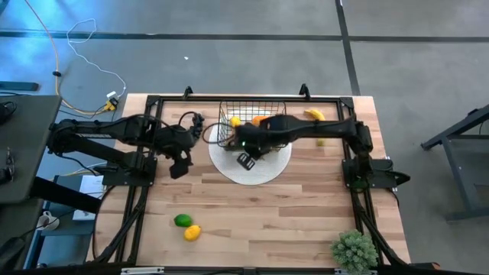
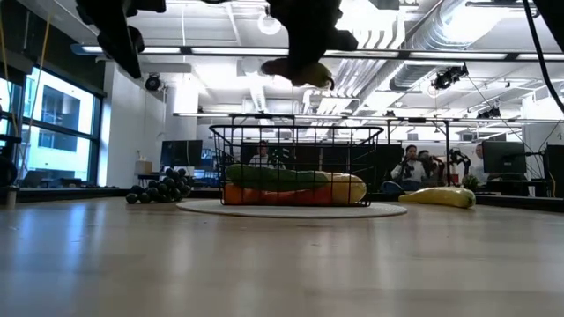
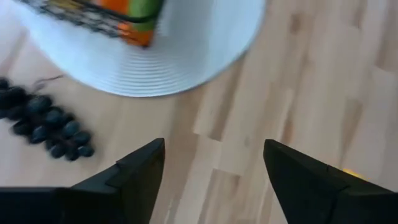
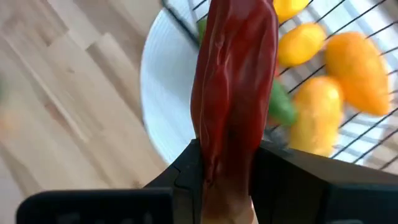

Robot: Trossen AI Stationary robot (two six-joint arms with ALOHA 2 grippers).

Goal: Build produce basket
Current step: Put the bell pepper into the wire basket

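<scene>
The black wire basket (image 1: pixel 252 121) stands on a white round disc (image 1: pixel 260 169) at the table's far middle. It holds yellow, orange and green pieces (image 2: pixel 291 183). My right gripper (image 4: pixel 227 149) hangs above the disc's near-left part, beside the basket (image 4: pixel 348 37), shut on a long red piece (image 4: pixel 233 81). My left gripper (image 3: pixel 214 146) is open, raised to the left of the disc (image 3: pixel 168 56), near the dark grapes (image 3: pixel 46 121). A banana (image 1: pixel 314 114) lies right of the basket. A green piece (image 1: pixel 182 221) and a lemon (image 1: pixel 192 232) lie near the front. My right gripper pinches the long red piece between its two fingers (image 4: pixel 186 171) at one end (image 4: pixel 227 177). The fingers point down from above and lie along the piece. The rest of the piece reaches out past the fingertips, lifted clear above the disc and the basket's edge.
A bushy green plant (image 1: pixel 354 248) stands at the near right corner. Part of the banana (image 1: pixel 321 141) lies under the right arm. Bare wood lies between the disc and the near edge. In the low view, people sit in the room beyond the table (image 2: pixel 410 163).
</scene>
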